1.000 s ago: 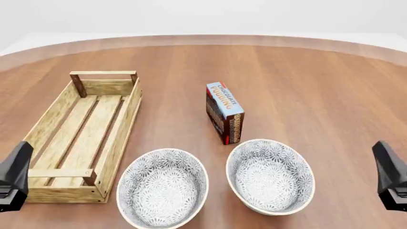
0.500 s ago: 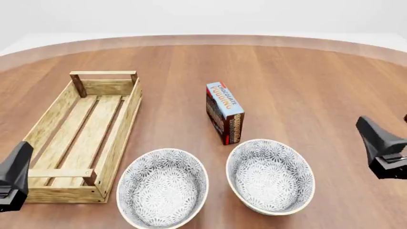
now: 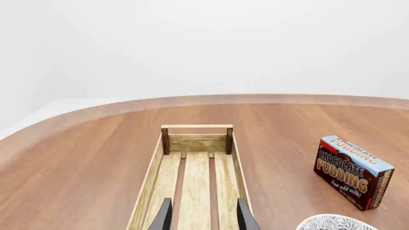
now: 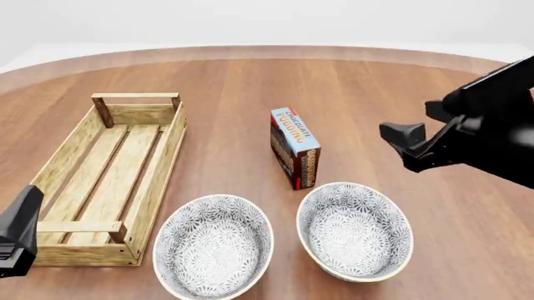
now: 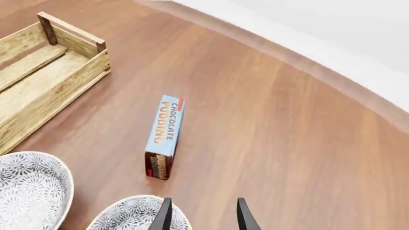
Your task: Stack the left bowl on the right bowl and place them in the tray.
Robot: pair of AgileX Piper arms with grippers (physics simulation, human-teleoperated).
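Swinging in from the desk's right edge, the right tool (image 5: 200, 214) is now hovering, fingers parted and empty, beyond the right grey floral-patterned bowl (image 4: 354, 230), near the upright blue-and-brown "CHOCOLATE PUDDING" box (image 4: 294, 147).

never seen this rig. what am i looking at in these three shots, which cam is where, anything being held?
It is a simulator render of two robot arms at a wooden table. The front view comes from a fixed camera behind and above the arms. The other two pictures come from cameras mounted just behind each gripper, looking along its fingers.

On the table: a long wooden tray on the left, a chocolate pudding box standing in the middle, and two patterned bowls side by side near the arms, the left bowl and the right bowl.

The right gripper is raised above the table near the right bowl, open and empty. The left gripper sits low over the tray's near end, also open. Nothing is held.
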